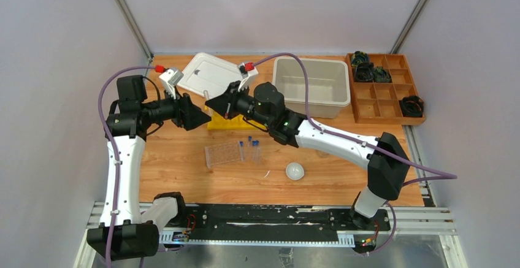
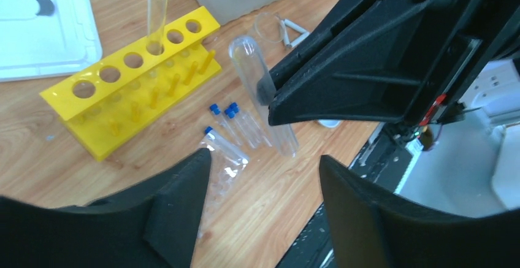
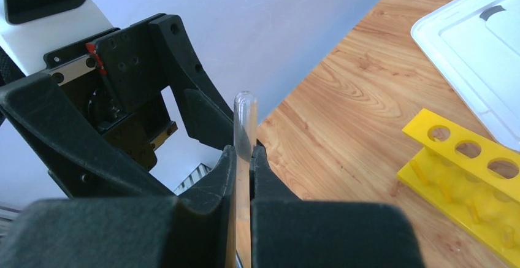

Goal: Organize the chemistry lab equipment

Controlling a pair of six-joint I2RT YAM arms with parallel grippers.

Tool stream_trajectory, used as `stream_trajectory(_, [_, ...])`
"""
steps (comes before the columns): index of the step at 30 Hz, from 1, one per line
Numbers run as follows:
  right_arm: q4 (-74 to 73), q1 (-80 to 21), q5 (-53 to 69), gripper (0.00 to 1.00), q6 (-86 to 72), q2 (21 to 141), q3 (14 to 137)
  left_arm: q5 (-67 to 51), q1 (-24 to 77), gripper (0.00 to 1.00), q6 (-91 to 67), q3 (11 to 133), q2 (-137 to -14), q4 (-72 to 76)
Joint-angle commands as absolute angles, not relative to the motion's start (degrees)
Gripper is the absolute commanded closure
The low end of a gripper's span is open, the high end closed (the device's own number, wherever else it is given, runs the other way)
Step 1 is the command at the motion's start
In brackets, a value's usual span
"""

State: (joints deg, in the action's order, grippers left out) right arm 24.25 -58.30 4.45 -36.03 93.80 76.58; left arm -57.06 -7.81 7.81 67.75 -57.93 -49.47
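Right pincer (image 3: 244, 155) clamps 1 glass tube (image 3: 244, 113) (left pincer (image 2: 260, 173) wide) near yellow rack (image 2: 126, 87).

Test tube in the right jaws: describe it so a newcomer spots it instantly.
On the wooden table find the yellow rack; the right gripper hangs near it. Its jaws clamp a large clear test tube, round-ended, no cap in view. Unlike the small blue-capped tubes and the similar tube standing in the rack, it alone is held.

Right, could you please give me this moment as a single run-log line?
right pincer: shut on glass tube | left pincer: open, facing it | yellow rack: holds one upright tube
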Motion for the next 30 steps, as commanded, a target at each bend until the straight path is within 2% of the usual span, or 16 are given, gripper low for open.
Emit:
stream_trajectory(1, [28.21,-59.68,3.75,1.0,-38.84,94.97,78.81,-60.16,-8.09,0.36,7.11,68.66,-59.18,-49.48])
stream_trajectory(4, [28.6,-60.27,3.11,1.0,-39.06,95.17,78.72,-60.73,-8.09,0.46,6.7,69.14,-59.91,-49.48])
stream_trajectory(12, [30.1,-62.74,0.09,1.0,-36.5,95.01,78.91,-61.14,-8.09,0.56,5.52,69.81,-61.22,-49.48])
stream_trajectory(16, [30.32,-63.6,-2.85,1.0,-35.92,95.1,78.67,-60.83,-8.08,0.71,5.45,70.35,-60.97,-49.48])
stream_trajectory(20, [30.41,-63.74,-4.72,0.87,-36.15,94.96,78.36,-59.26,-8.06,0.84,6.08,69.91,-60.39,-49.4])
stream_trajectory(22, [29.9,-63.76,-5.77,0.77,-36.06,94.69,78.7,-58.66,-8.01,0.88,6.59,69.44,-60.03,-49.39])
stream_trajectory(24, [26.66,-63.41,-5.7,0.61,-35.91,94.79,80.64,-58.5,-8.08,0.9,7.07,69.07,-59.78,-49.42])
stream_trajectory(30, [15.3,-61.17,-3.66,0.43,-36.29,95.46,86.82,-58.56,-8.09,0.89,8.51,68.74,-58.91,-49.39])
